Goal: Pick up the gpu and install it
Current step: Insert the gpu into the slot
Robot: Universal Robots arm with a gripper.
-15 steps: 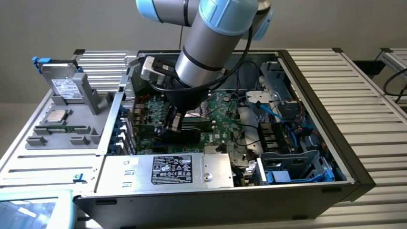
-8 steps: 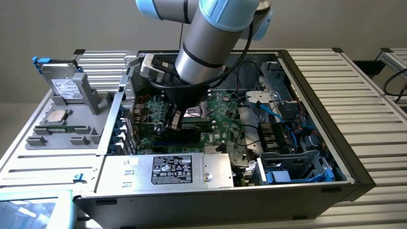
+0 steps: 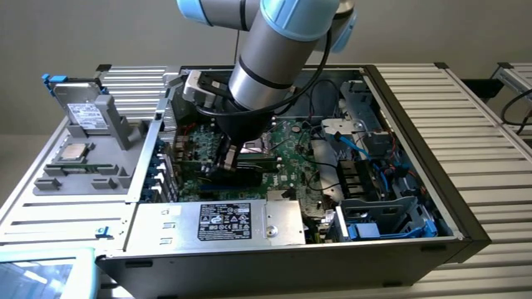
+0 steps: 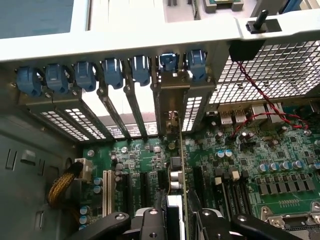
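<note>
Closest to the wrist camera, the black two-fingered gripper [image 4: 177, 222] is clamped on the gpu [image 4: 182, 160], one finger on each side. The gpu is a thin, flat, green-edged card seen edge-on here, standing upright between the pads. It sits over the large green motherboard [image 4: 250, 165], lined up among the long black expansion slots, with a white slot connector [image 4: 105, 192] off to one side; whether the card is fully seated, I cannot tell. A yellow braided cable [image 4: 60, 187] curls against the grey case wall near that connector. Further along, the card's bare metal end bracket [image 4: 172, 92] stands at the rear wall, beside the perforated metal slot covers [image 4: 65, 122] and just under the row of blue plastic retention clips [image 4: 112, 70]. A thin red twisted wire [image 4: 250, 82] drapes across the metal mesh panel beyond. In the exterior view, the silver power supply box with a black label [image 3: 224, 221] lies nearest. Behind it the gripper [image 3: 228, 161] is down inside the open grey computer case [image 3: 275, 271], low over the motherboard [image 3: 287, 149]. The silver arm with light blue joints [image 3: 266, 56] rises out of the case above it. Blue cables [image 3: 399, 224] lie in the drive bay on the exterior view's right, and a grey parts tray [image 3: 83, 168] rests right beside the case on the exterior view's left.
</note>
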